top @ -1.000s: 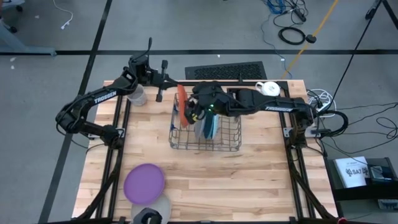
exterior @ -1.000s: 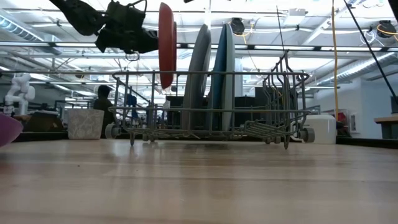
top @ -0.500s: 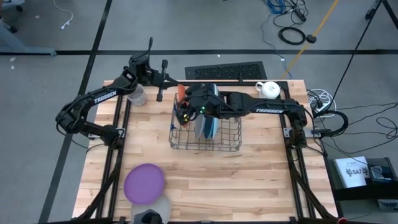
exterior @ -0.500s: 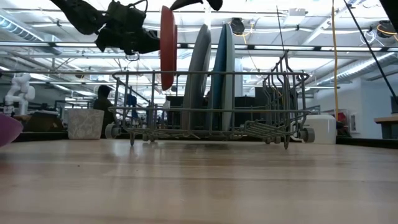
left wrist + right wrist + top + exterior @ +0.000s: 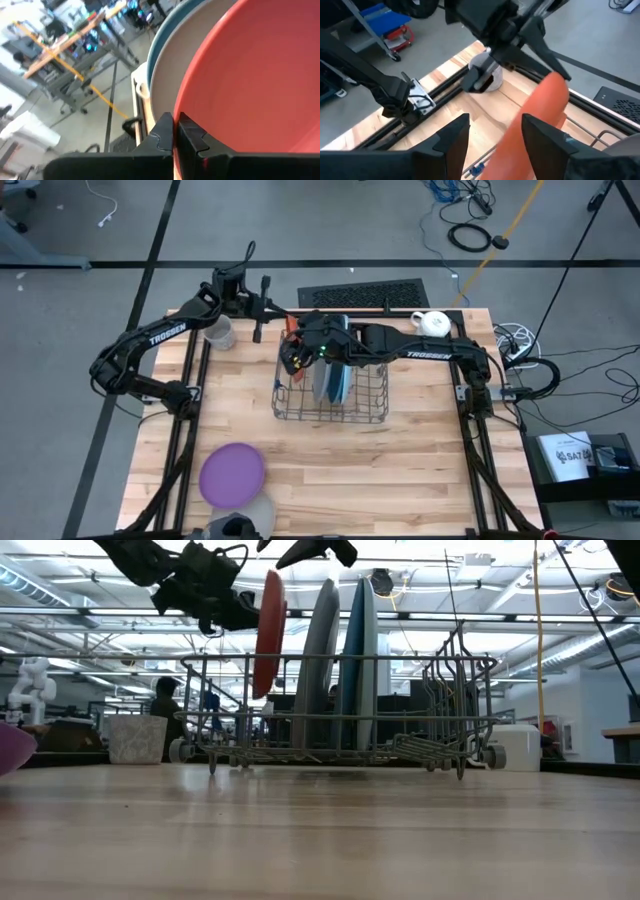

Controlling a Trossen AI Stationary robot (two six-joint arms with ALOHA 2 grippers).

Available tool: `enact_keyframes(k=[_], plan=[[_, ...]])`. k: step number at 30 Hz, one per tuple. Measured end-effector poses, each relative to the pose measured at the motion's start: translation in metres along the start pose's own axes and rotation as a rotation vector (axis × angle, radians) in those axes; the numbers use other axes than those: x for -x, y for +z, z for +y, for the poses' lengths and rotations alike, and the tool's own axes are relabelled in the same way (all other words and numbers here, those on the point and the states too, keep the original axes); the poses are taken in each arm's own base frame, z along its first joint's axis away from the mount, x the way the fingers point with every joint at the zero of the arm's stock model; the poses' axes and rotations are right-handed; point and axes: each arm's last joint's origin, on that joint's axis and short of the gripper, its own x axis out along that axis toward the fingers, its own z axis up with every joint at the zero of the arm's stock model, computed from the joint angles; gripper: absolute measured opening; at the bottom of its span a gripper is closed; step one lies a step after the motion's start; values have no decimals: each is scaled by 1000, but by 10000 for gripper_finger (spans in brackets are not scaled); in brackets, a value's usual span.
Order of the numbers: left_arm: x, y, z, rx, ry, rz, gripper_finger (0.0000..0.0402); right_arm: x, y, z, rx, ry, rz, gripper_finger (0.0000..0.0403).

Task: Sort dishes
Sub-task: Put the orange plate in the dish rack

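My left gripper (image 5: 264, 310) is shut on an orange plate (image 5: 267, 635), held on edge over the left end of a wire rack (image 5: 331, 392). The plate's lower edge dips below the rack's top rail. A whitish-grey plate (image 5: 320, 660) and a blue plate (image 5: 356, 655) stand on edge in the rack. My right gripper (image 5: 492, 135) is open above the rack, one finger on either side of the orange plate's (image 5: 540, 112) upper rim. A purple plate (image 5: 232, 473) lies flat at the near left, beside another whitish-grey plate (image 5: 250, 514). My left gripper pinches the orange plate's rim (image 5: 186, 107) between its two fingers, coming about level from the table's left. The plate stands on edge, tilted a little, and hangs clear of the rack's floor. My right gripper straddles the plate's rim (image 5: 547, 95); whether it touches, I cannot tell.
A grey mug (image 5: 220, 333) stands at the far left under my left arm. A white mug (image 5: 432, 323) stands at the far right. The rack's right third (image 5: 440, 690) holds no plates. Bare wood lies between the rack and the near edge.
My right gripper has moved toward the table's left, over the rack's left end, up to the orange plate. My left gripper has sunk a little and tipped. The orange plate, upright before, now leans with its top toward the other plates.
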Motion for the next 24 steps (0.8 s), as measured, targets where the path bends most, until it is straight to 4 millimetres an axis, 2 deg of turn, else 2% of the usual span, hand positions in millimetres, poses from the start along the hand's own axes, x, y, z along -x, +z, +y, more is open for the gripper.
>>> enact_keyframes(k=[6, 10, 15, 24], plan=[[0, -2, -1, 11, 15, 40, 0, 2, -7, -8, 21, -118, 38, 200], [0, 0, 0, 1, 24, 40, 0, 0, -4, -10, -13, -121, 24, 217], [-3, 2, -2, -3, 22, 44, 0, -4, -1, -7, -12, -94, -17, 217], [-5, 5, -3, -3, 29, 54, 0, -18, -8, -12, -1, -134, 15, 211]])
